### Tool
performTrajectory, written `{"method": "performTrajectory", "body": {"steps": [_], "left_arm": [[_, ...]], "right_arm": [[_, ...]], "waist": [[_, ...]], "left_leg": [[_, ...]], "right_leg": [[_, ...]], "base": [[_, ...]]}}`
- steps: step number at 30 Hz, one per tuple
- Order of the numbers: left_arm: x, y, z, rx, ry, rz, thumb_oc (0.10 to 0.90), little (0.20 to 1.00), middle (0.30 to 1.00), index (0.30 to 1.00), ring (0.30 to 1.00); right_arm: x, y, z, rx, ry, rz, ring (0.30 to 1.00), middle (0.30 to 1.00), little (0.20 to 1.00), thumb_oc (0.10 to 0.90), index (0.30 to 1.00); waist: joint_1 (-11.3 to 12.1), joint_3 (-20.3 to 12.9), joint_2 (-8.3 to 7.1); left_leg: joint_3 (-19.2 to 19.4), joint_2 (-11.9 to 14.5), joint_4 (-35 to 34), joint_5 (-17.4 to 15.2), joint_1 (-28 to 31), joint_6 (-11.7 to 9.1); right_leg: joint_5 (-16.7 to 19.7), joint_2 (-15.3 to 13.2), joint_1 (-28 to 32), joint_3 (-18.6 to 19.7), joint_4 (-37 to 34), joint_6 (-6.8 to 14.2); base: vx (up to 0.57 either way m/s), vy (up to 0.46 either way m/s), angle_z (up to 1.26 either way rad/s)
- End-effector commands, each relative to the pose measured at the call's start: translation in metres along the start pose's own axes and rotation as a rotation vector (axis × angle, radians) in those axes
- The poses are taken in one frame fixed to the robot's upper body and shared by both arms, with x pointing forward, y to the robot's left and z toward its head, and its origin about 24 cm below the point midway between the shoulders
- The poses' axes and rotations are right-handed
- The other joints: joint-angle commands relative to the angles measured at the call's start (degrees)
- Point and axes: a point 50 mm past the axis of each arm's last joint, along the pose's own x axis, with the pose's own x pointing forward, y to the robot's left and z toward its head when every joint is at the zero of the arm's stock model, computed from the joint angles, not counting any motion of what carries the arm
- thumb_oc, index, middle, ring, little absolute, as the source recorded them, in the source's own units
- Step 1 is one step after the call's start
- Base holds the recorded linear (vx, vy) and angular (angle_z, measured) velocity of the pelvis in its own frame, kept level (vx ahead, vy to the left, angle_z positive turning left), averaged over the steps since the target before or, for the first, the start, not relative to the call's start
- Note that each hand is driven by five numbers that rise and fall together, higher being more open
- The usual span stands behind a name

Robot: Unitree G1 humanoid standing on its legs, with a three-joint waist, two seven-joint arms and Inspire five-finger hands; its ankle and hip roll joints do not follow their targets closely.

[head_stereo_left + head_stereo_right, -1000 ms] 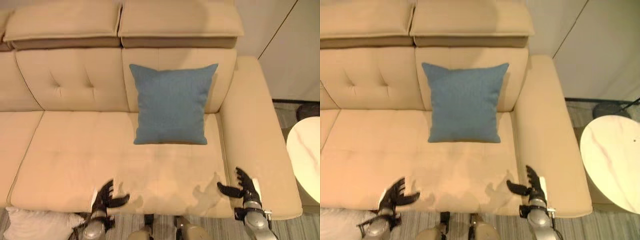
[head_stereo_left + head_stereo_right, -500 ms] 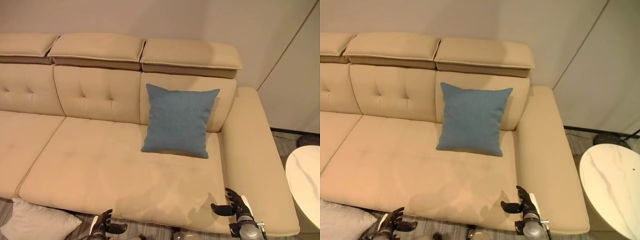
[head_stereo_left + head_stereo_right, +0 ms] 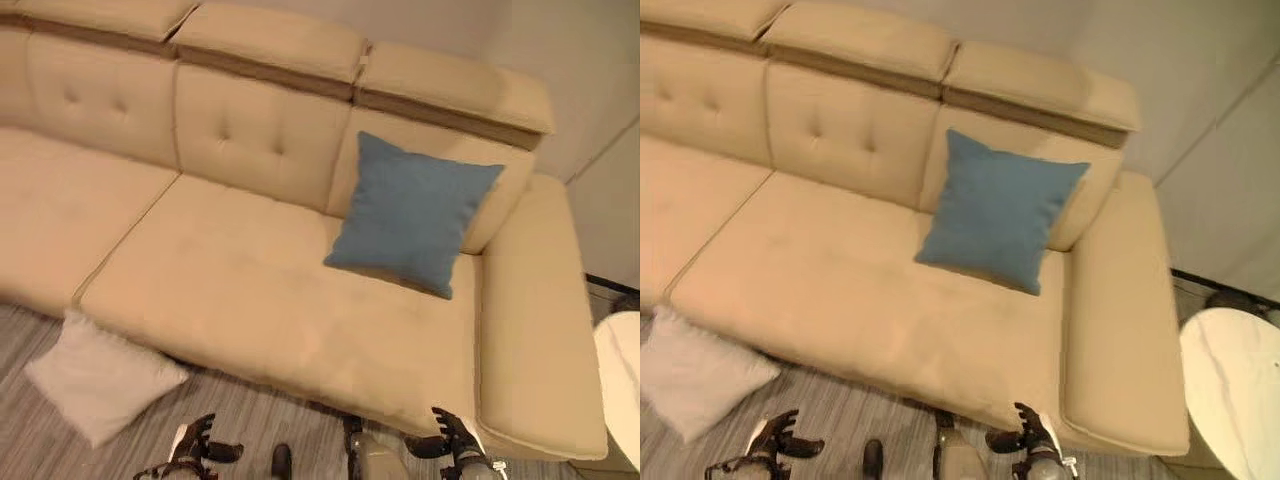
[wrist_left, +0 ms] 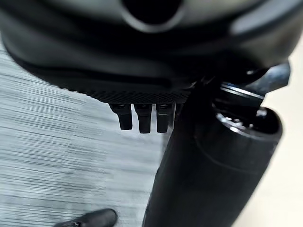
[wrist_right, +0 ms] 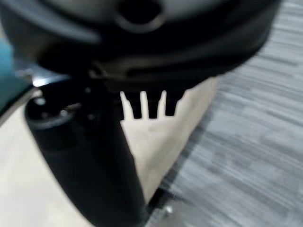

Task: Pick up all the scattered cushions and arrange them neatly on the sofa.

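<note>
A blue cushion leans upright against the backrest at the right end of the beige sofa. A white cushion lies on the striped floor in front of the sofa's left part. My left hand hangs open over the floor at the lower edge, to the right of the white cushion and apart from it. My right hand is open too, at the sofa's front edge near the right armrest, holding nothing. Straight fingers show in the left wrist view over the floor, and fingers in the right wrist view before the sofa's edge.
A round white marble-look table stands at the right of the sofa's armrest. Grey striped carpet runs along the sofa's front. A wall rises behind the sofa.
The camera has swung left and pulled back, bringing the white cushion on the floor fully into view. Both hands have dropped lower, off the seat towards the sofa's front edge and the floor.
</note>
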Motion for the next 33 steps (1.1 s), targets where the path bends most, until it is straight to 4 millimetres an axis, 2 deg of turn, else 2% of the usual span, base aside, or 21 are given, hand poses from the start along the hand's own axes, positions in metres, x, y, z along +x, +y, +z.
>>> {"method": "performTrajectory", "body": {"steps": [1, 3, 4, 7, 9, 10, 11, 12, 13, 14, 15, 16, 17, 19, 20, 22, 23, 27, 29, 31, 33], "left_arm": [[0.003, 0.018, 0.011, 0.029, -0.065, 0.054, 0.800, 0.900, 0.900, 0.900, 0.900], [0.001, 0.019, 0.004, 0.017, -0.041, 0.069, 0.800, 0.900, 0.900, 0.900, 0.900], [0.001, 0.017, 0.003, -0.002, -0.041, 0.070, 0.800, 0.900, 0.900, 0.900, 0.900], [0.002, 0.012, 0.011, -0.054, -0.057, 0.075, 0.800, 0.900, 0.900, 0.900, 0.900], [0.002, 0.009, 0.012, -0.063, -0.060, 0.071, 0.800, 0.900, 0.900, 0.900, 0.900], [0.002, 0.006, 0.012, -0.066, -0.060, 0.066, 0.800, 0.900, 0.900, 0.900, 0.900], [0.001, 0.001, 0.011, -0.064, -0.055, 0.055, 0.800, 0.900, 0.900, 0.900, 0.900], [0.001, 0.000, 0.008, -0.060, -0.042, 0.051, 0.800, 0.900, 0.900, 0.900, 0.900], [0.000, 0.000, 0.008, -0.060, -0.042, 0.051, 0.800, 0.900, 0.900, 0.900, 0.900], [-0.001, -0.001, 0.000, -0.045, -0.014, 0.049, 0.800, 0.900, 0.900, 0.900, 0.900], [-0.001, -0.001, -0.001, -0.039, -0.010, 0.048, 0.800, 0.900, 0.900, 0.900, 0.900], [-0.001, -0.001, -0.001, -0.039, -0.010, 0.048, 0.800, 0.900, 0.900, 0.900, 0.900], [-0.001, -0.001, -0.001, -0.034, -0.011, 0.042, 0.800, 0.900, 0.900, 0.900, 0.900], [-0.001, -0.001, 0.000, -0.033, -0.015, 0.041, 0.800, 0.900, 0.900, 0.900, 0.900], [-0.001, -0.002, 0.000, -0.018, -0.014, 0.030, 0.800, 0.900, 0.900, 0.900, 0.900], [-0.002, -0.002, -0.003, -0.005, -0.007, 0.030, 0.800, 0.900, 0.900, 0.900, 0.900], [-0.002, -0.001, -0.005, -0.001, 0.003, 0.030, 0.800, 0.900, 0.900, 0.900, 0.900], [-0.004, 0.003, -0.012, 0.010, 0.025, 0.040, 0.800, 0.900, 0.900, 0.900, 0.900], [-0.003, 0.010, -0.014, 0.008, 0.034, 0.064, 0.800, 0.900, 0.900, 0.900, 0.900], [-0.003, 0.017, -0.014, 0.015, 0.035, 0.086, 0.800, 0.900, 0.900, 0.900, 0.900], [-0.002, 0.024, -0.011, 0.007, 0.022, 0.108, 0.800, 0.900, 0.900, 0.900, 0.900]], "right_arm": [[0.004, -0.020, 0.030, 0.026, -0.152, -0.063, 0.900, 0.900, 0.900, 0.800, 0.900], [0.002, -0.017, 0.032, 0.022, -0.166, -0.044, 0.900, 0.900, 0.900, 0.800, 0.900], [0.002, -0.016, 0.036, 0.002, -0.186, -0.039, 0.900, 0.900, 0.900, 0.800, 0.900], [0.003, -0.021, 0.047, -0.015, -0.228, -0.050, 0.900, 0.900, 0.900, 0.800, 0.900], [0.004, -0.024, 0.050, -0.015, -0.237, -0.057, 0.900, 0.900, 0.900, 0.800, 0.900], [0.004, -0.027, 0.051, -0.022, -0.241, -0.069, 0.900, 0.900, 0.900, 0.800, 0.900], [0.005, -0.030, 0.052, -0.032, -0.241, -0.076, 0.900, 0.900, 0.900, 0.800, 0.900], [0.004, -0.030, 0.050, -0.035, -0.236, -0.077, 0.900, 0.900, 0.900, 0.800, 0.900], [0.004, -0.030, 0.050, -0.035, -0.236, -0.077, 0.900, 0.900, 0.900, 0.800, 0.900], [0.002, -0.031, 0.043, -0.040, -0.221, -0.078, 0.900, 0.900, 0.900, 0.800, 0.900], [0.001, -0.030, 0.039, -0.037, -0.212, -0.077, 0.900, 0.900, 0.900, 0.800, 0.900], [0.001, -0.030, 0.039, -0.037, -0.212, -0.077, 0.900, 0.900, 0.900, 0.800, 0.900], [-0.001, -0.029, 0.030, -0.031, -0.186, -0.078, 0.900, 0.900, 0.900, 0.800, 0.900], [-0.001, -0.029, 0.027, -0.025, -0.178, -0.077, 0.900, 0.900, 0.900, 0.800, 0.900], [-0.002, -0.026, 0.023, -0.021, -0.161, -0.069, 0.900, 0.900, 0.900, 0.800, 0.900], [-0.002, -0.022, 0.021, -0.037, -0.151, -0.056, 0.900, 0.900, 0.900, 0.800, 0.900], [-0.002, -0.020, 0.022, -0.042, -0.151, -0.048, 0.900, 0.900, 0.900, 0.800, 0.900], [-0.001, -0.012, 0.024, -0.055, -0.151, -0.025, 0.900, 0.900, 0.900, 0.800, 0.900], [0.000, -0.007, 0.029, -0.045, -0.161, -0.014, 0.900, 0.900, 0.900, 0.800, 0.900], [0.001, -0.005, 0.034, -0.032, -0.174, -0.012, 0.900, 0.900, 0.900, 0.800, 0.900], [0.001, -0.005, 0.040, -0.014, -0.195, -0.011, 0.900, 0.900, 0.900, 0.800, 0.900]], "waist": [[0.0, -3.0, -1.91], [0.5, -3.4, -2.65], [1.0, -3.4, -2.82], [1.4, -2.3, -2.82], [1.3, -1.9, -2.65], [1.2, -1.3, -2.60], [0.7, -1.1, -2.79], [0.5, -1.4, -2.94], [0.5, -1.4, -2.94], [-0.5, -1.8, -3.32], [-1.2, -2.1, -3.47], [-1.2, -2.2, -3.45], [-2.4, -2.6, -3.70], [-2.8, -2.8, -3.73], [-3.6, -3.2, -3.58], [-3.7, -3.7, -3.20], [-3.5, -3.5, -3.54], [-2.4, -3.7, -4.26], [-1.4, -3.4, -4.38], [-0.8, -3.0, -4.20], [-1.1, -2.8, -3.83]], "left_leg": [[-2.0, -0.6, -0.2, -3.2, -2.8, -2.9], [-3.0, -0.7, -0.5, -2.3, -3.5, -3.5], [-3.7, -0.5, 0.2, -0.8, -5.4, -4.9], [-5.2, -0.4, 1.1, 1.4, -9.1, -6.8], [-5.3, -0.5, 1.6, 1.9, -10.2, -7.0], [-3.6, -0.2, 2.2, 2.2, -11.3, -6.8], [2.7, 1.3, 3.4, 1.7, -11.9, -6.0], [5.9, 2.1, 4.0, 1.2, -11.5, -5.8], [5.9, 2.1, 4.1, 1.0, -11.5, -5.8], [11.2, 3.3, 5.7, -1.0, -9.7, -5.5], [14.4, 4.0, 6.2, -1.9, -8.8, -5.6], [14.3, 4.0, 6.2, -1.8, -9.0, -5.6], [20.2, 5.6, 7.3, -3.5, -7.1, -5.9], [21.8, 6.0, 7.5, -4.0, -6.5, -6.0], [25.1, 6.7, 5.6, -4.2, -4.8, -6.2], [23.8, 6.1, 3.0, -5.2, -3.0, -6.4], [23.8, 5.7, 2.6, -3.9, -3.5, -5.8], [21.7, 4.1, 1.5, -4.3, -2.9, -4.6], [20.4, 3.2, 1.0, -4.7, -2.4, -3.6], [19.3, 2.2, 0.6, -5.1, -1.6, -2.9], [17.2, 1.2, 0.1, -5.4, -0.7, -2.3]], "right_leg": [[0.8, 0.4, 7.6, 3.0, -6.0, -1.7], [0.3, 0.6, 9.3, 2.8, -9.4, -2.8], [-0.5, 1.2, 10.3, 2.2, -12.7, -3.8], [-0.1, 1.9, 10.9, 0.2, -16.1, -4.6], [-0.1, 1.8, 11.0, -1.0, -16.5, -4.7], [0.1, 1.5, 10.9, -2.5, -16.6, -4.7], [0.8, 0.5, 10.7, -5.2, -16.9, -4.6], [1.2, 0.0, 10.6, -7.0, -17.2, -4.6], [1.1, 0.0, 10.7, -7.1, -17.3, -4.6], [1.3, -1.0, 11.2, -10.8, -17.9, -4.7], [1.5, -1.5, 11.2, -12.7, -18.3, -4.6], [1.5, -1.5, 11.0, -12.7, -18.3, -4.6], [1.7, -2.5, 11.4, -16.7, -18.9, -4.4], [1.8, -2.8, 11.5, -18.4, -19.0, -4.3], [2.0, -3.4, 11.6, -21.7, -19.0, -3.9], [1.2, -3.7, 12.7, -23.1, -18.9, -3.2], [1.9, -4.2, 12.2, -23.9, -18.3, -3.6], [1.3, -5.1, 12.6, -23.7, -16.3, -3.1], [0.5, -6.1, 11.9, -23.2, -12.1, -3.0], [-0.1, -7.0, 11.1, -22.4, -8.6, -2.7], [0.1, -6.2, 9.2, -18.3, -5.4, -2.8]], "base": [[-0.07, -0.150, 0.77], [-0.10, -0.229, 0.52], [-0.18, -0.269, 0.33], [-0.18, -0.183, 0.81], [-0.16, -0.107, 0.82], [-0.15, -0.027, 1.21], [-0.19, -0.032, 1.25], [-0.12, -0.014, 1.12], [-0.08, -0.027, 0.81], [-0.07, -0.028, 0.79], [-0.07, -0.029, 0.81], [-0.07, -0.002, 1.75], [-0.05, 0.022, 1.79], [-0.04, 0.038, 1.29], [-0.02, 0.034, 1.10], [0.08, 0.135, 1.05], [0.06, 0.142, 0.81], [0.07, 0.160, 0.63], [0.07, 0.175, 0.11], [0.09, 0.150, 0.20], [0.12, 0.068, 0.37]]}}
